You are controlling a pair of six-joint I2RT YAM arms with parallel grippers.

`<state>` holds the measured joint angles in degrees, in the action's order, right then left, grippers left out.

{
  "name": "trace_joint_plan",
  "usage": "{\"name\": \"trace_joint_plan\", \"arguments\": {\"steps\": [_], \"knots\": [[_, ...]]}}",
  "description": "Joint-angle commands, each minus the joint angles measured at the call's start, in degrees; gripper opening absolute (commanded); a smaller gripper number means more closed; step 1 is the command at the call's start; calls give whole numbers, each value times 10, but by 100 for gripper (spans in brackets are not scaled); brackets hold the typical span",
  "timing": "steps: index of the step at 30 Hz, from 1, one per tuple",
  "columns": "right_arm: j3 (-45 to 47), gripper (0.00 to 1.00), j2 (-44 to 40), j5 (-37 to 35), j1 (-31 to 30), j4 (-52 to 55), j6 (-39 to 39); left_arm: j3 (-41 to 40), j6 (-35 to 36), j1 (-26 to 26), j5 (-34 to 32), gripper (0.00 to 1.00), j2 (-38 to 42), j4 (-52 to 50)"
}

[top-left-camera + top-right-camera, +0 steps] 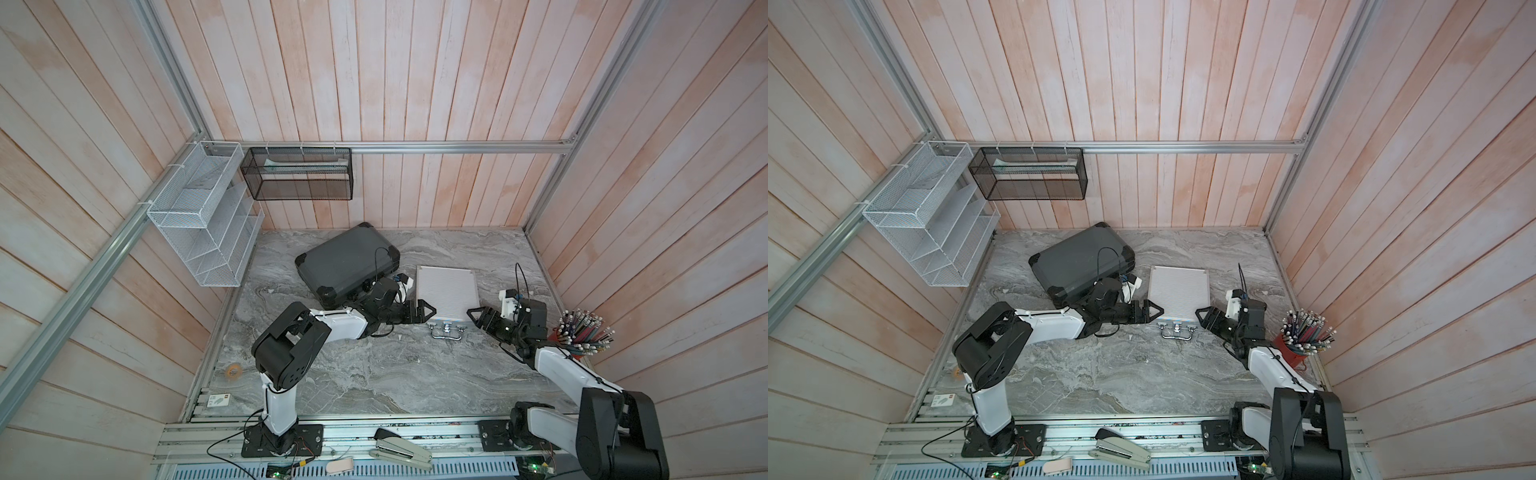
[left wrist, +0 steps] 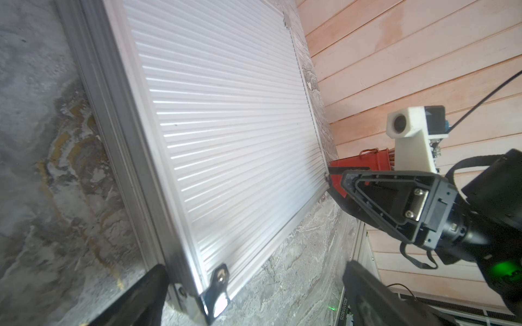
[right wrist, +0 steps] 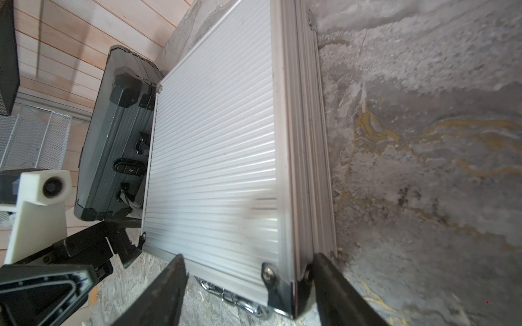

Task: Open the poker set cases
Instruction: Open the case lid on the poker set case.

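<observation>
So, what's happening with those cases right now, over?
Left claw and right claw open, astride silver case front corners. It and dark grey case both shut. Nothing blocking.

- Left arm (image 1: 340, 326), right arm (image 1: 561, 370): white link shells, black joint housings.
- Right gripper (image 1: 473, 318): black triangular finger frames, silver screws (image 2: 417, 192).
- Wrist camera mount (image 2: 409, 135): white, blocky; thin black cable (image 2: 480, 104) attached behind.
- Green indicator lamp (image 2: 505, 268) lit.

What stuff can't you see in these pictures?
- Silver case inside: lid shut in every view.
- Dark grey case front: left arm covers it in both top views.
- Whether right gripper touches the silver corner: blurred in right wrist view.
</observation>
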<state>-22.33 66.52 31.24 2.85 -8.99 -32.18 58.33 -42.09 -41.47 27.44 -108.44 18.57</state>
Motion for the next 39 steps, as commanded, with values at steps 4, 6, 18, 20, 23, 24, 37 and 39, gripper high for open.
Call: {"name": "trace_joint_plan", "arguments": {"steps": [4, 6, 18, 20, 23, 24, 37, 39], "knots": [[2, 71, -11, 37, 3, -20, -8, 11, -30, -2, 51, 98, -7, 33], [2, 73, -11, 33, 6, -14, -4, 4, -44, 0, 57, 98, -2, 53], [15, 94, -21, -6, 46, 8, 11, -13, -93, 4, 75, 98, 22, 116], [16, 98, -23, -10, 53, 9, 14, -13, -93, 4, 75, 97, 22, 115], [14, 98, -21, -10, 57, 14, 23, -18, -97, 6, 71, 97, 22, 118], [13, 98, -18, -7, 57, 15, 26, -21, -99, 7, 66, 97, 23, 118], [15, 98, 14, 13, 58, 11, 38, -26, -89, 13, 27, 97, 46, 70], [14, 98, 12, 19, 57, 5, 35, -24, -81, 13, 14, 98, 49, 43]]}}
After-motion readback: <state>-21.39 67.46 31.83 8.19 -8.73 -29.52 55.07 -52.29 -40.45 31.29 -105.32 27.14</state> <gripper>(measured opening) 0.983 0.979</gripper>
